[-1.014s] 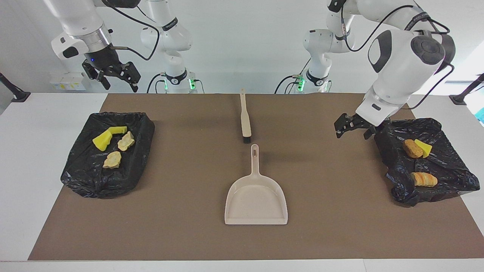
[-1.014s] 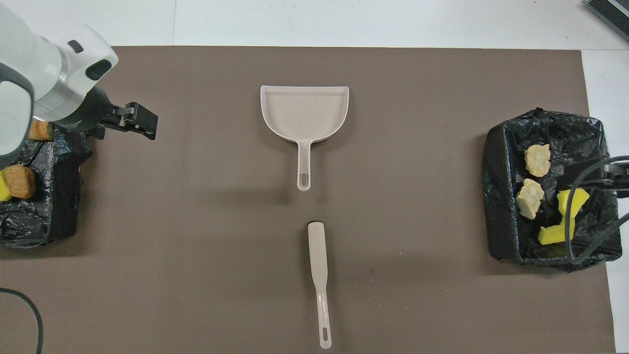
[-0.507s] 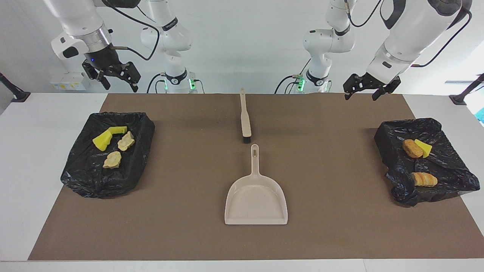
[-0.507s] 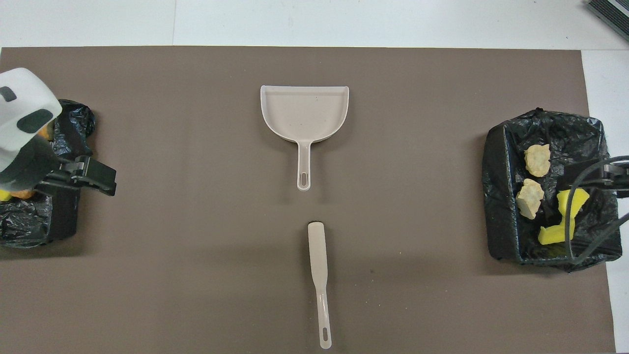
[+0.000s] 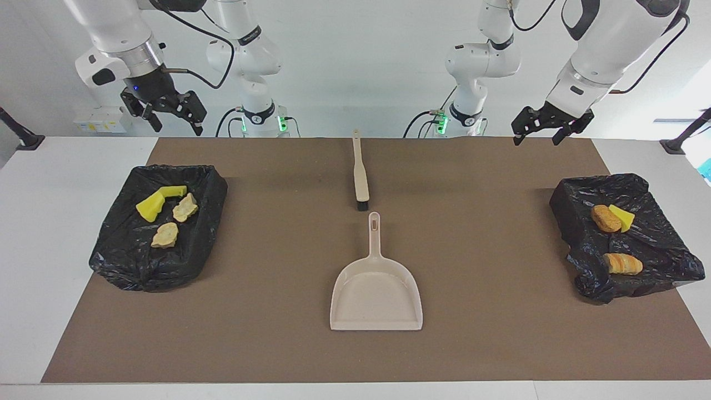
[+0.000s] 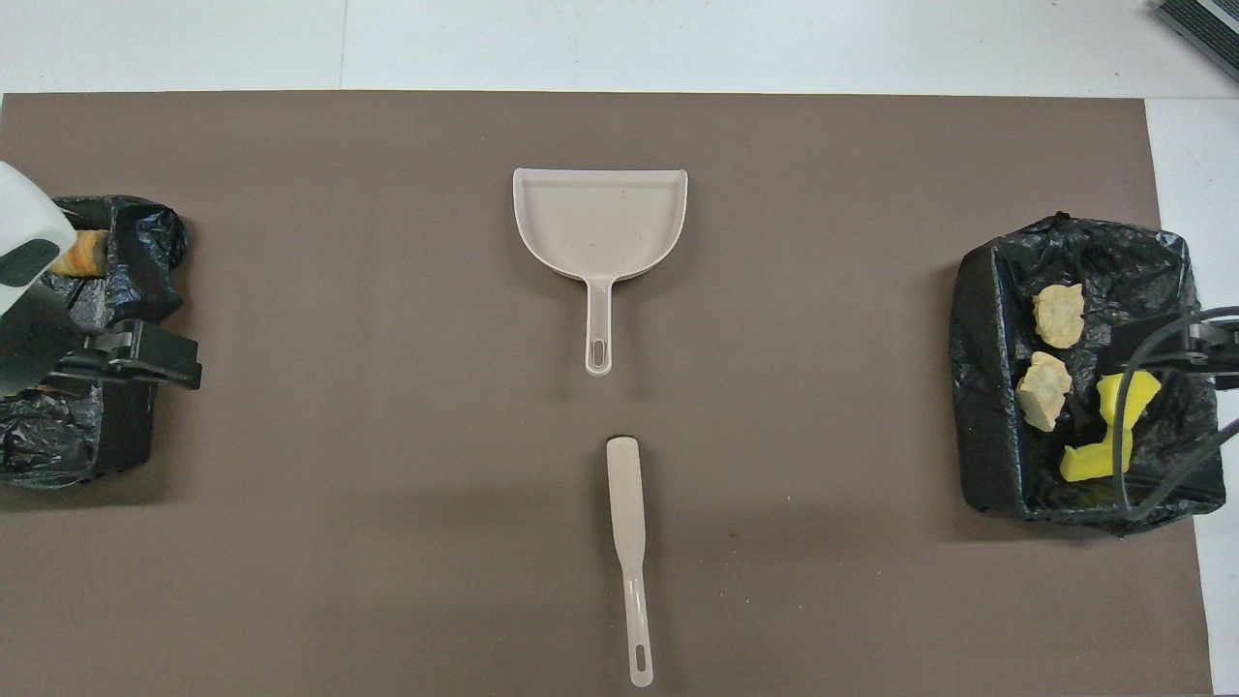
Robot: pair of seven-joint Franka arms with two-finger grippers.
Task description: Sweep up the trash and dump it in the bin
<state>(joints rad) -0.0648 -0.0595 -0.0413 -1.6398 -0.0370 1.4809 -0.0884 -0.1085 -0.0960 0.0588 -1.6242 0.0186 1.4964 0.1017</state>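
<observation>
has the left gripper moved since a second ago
Yes. The left gripper has risen from beside the black bin at its end of the table, and now hangs high near the inner side of that bin.

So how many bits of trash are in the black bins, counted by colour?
Yellow sponge bits: 3
Pale beige lumps: 2
Orange-brown bread pieces: 2
Total: 7, four in the bin at the right arm's end, three in the bin at the left arm's end.
</observation>
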